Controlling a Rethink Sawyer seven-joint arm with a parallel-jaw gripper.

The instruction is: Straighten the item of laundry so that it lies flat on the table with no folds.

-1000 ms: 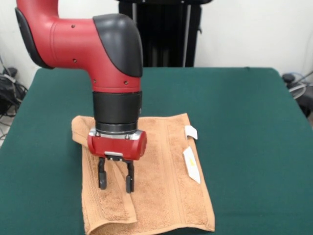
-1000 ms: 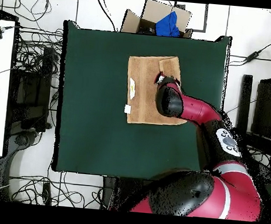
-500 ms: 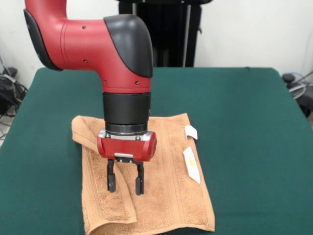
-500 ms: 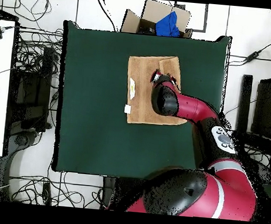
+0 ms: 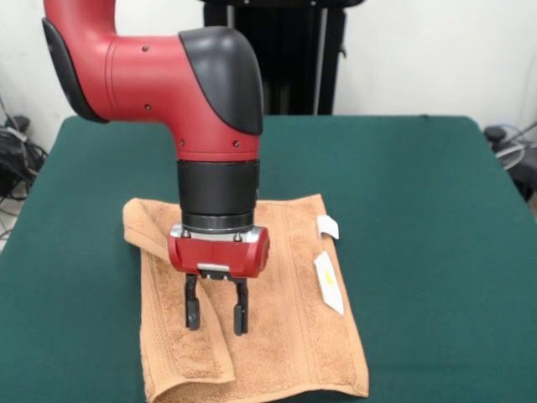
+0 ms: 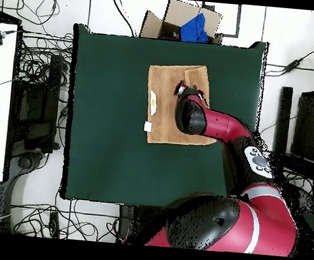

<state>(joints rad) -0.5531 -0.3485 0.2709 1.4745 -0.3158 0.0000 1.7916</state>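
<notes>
Lying near mid-table, the towel (image 5: 252,311) is mostly flat but not done; in the front view its left side is doubled over onto itself as a flap (image 5: 189,336), with a raised rumpled corner (image 5: 138,222) at the far left; right half looks smooth, border band visible, two white tags (image 5: 329,281) at the right edge.

Orientation: roughly rectangular as it lies folded; long axis runs near-to-far in the front view, top-to-bottom in the overhead view (image 6: 172,103); tagged edge faces right in the front view, left in the overhead; the folded side is the opposite one, partly under the arm in the overhead.

Gripper (image 5: 216,317) points down at a tilt over the flap, fingers (image 5: 239,315) spread apart with nothing between them; tips look just above or barely at the cloth, contact not resolvable from here.

Step, as I read it: lining up for a pinch on the folded layer; nothing grasped yet.

Next move calls for: descend onto the flap's free edge, close on the top layer only, drag outward to the front view's left so the fold opens; then deal with the rumpled far-left corner; risk is pinching both layers and shifting the whole towel instead of unfolding it.
</notes>
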